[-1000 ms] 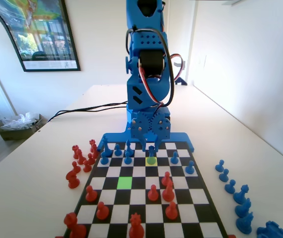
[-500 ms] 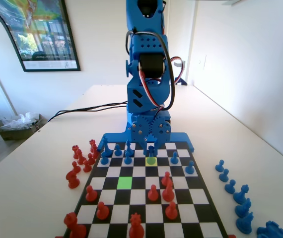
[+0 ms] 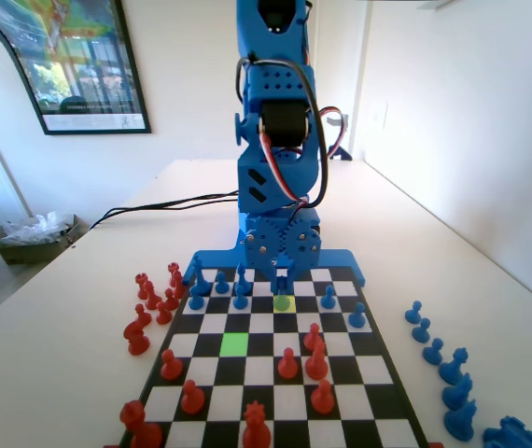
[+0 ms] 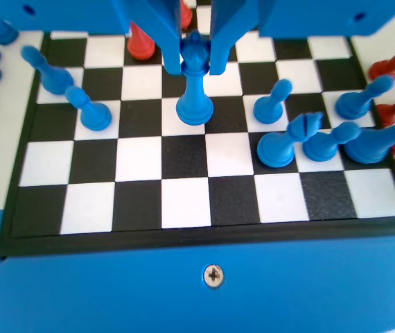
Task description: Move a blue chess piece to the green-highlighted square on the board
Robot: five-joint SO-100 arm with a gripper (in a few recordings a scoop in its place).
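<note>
Low over the board [image 4: 183, 156], jaws narrowly parted flank the blue chess piece's [image 4: 195, 90] knob, contact unclear.

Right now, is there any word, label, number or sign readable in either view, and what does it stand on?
None can be read.
The framed poster on the wall in the fixed view has a pale caption strip along its bottom: too small and blurred to read.
The board, the blue chess piece between the jaws, and the other pieces: no markings visible.

Red chessmen [image 3: 287, 363] stand on the near squares; a framed poster [image 3: 70, 61] hangs upper left.
</note>
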